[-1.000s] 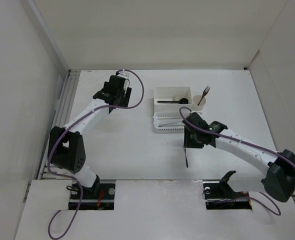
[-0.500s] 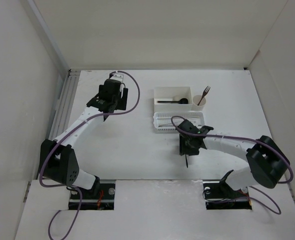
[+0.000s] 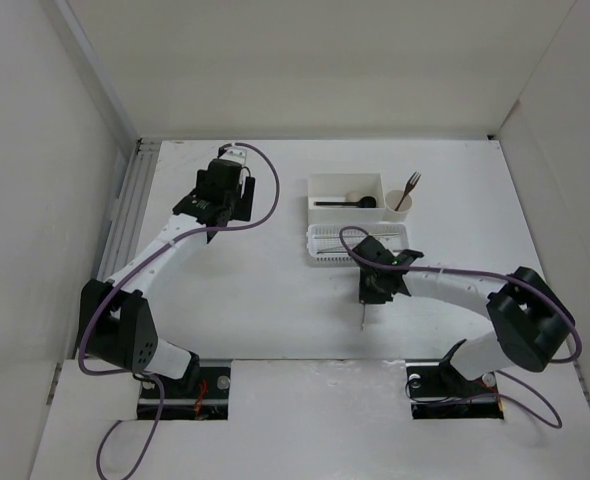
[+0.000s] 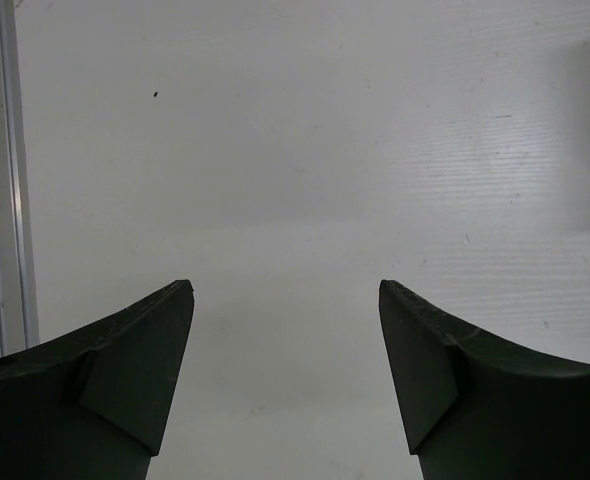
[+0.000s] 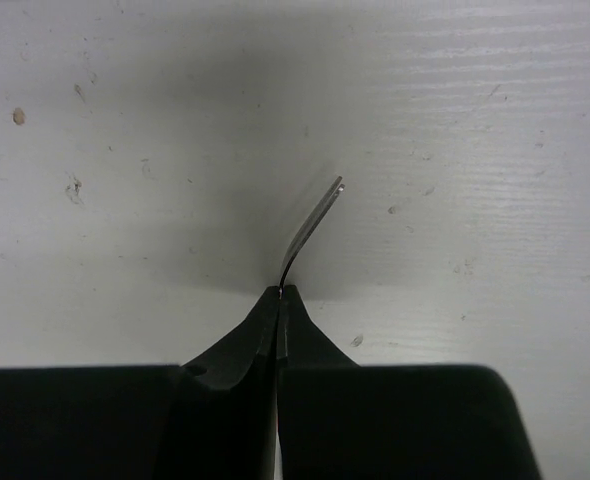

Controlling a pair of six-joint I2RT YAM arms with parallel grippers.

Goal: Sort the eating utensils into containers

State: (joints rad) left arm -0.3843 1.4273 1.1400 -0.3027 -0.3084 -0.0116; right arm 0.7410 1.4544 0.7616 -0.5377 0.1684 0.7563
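Slim utensil (image 5: 310,230) juts from the tips of the right hand (image 5: 279,292), pinched tight; left hand (image 4: 286,288) gapes wide.

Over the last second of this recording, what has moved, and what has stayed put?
The right gripper, shut on a thin utensil, slid slightly left and toward the near edge, its elbow folding inward. The left gripper, open, shifted a little nearer as that arm's elbow swung toward the near left. The box, tray, cup and fork stayed put.
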